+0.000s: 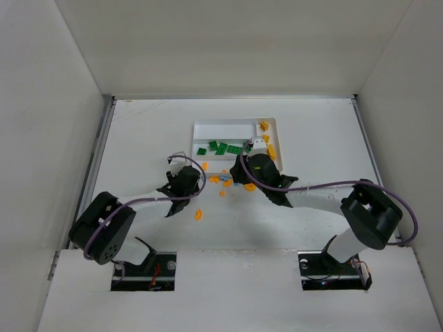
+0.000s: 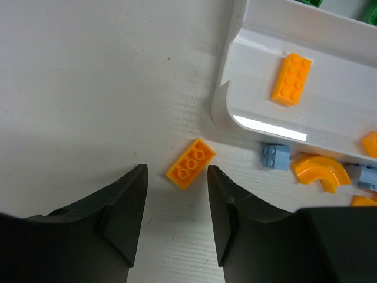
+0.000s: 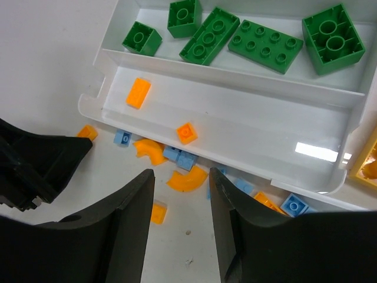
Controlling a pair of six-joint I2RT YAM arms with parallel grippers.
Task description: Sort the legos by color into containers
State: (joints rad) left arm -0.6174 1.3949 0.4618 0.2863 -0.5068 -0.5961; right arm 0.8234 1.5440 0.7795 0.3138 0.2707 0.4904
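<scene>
Left end effector (image 2: pixel 175 180): fingers spread, nothing pinched. Hovers low over the tabletop (image 2: pixel 88 88) just off a corner of the tray (image 2: pixel 235 71). An orange brick (image 2: pixel 189 163) lies flat between the tips, set askew to them.

Right end effector (image 3: pixel 182 177): fingers spread, empty. Poised over a curved orange piece (image 3: pixel 187 178) that lies on the tabletop just beside the tray's near wall.

Tray: white, shallow, divided. One long slot holds five green bricks (image 3: pixel 265 46). The neighbouring slot holds two small orange pieces (image 3: pixel 138 93). The crosswise end slot (image 1: pixel 272 131) holds several yellow-orange ones.

Loose stock: orange pieces and light blue bricks (image 3: pixel 182 158), huddled along the tray's near wall, some touching. One stray orange piece (image 1: pixel 198 214) lies well apart, nearer the arm bases.

Hazards, as judged:
- Askew brick: closing fingers would likely meet its corners rather than its flat sides, so it may spin or squirt free.
- Curved piece: a light blue brick lies touching it or nearly so. A closing finger could catch both and carry the wrong colour into a slot, or clip the tray wall and shift the tray.
- Arms: both work close together at the same wall, so a reach across could knock one into the other.
- Colours: orange and yellow-orange look alike, so a piece may land in the wrong slot.
</scene>
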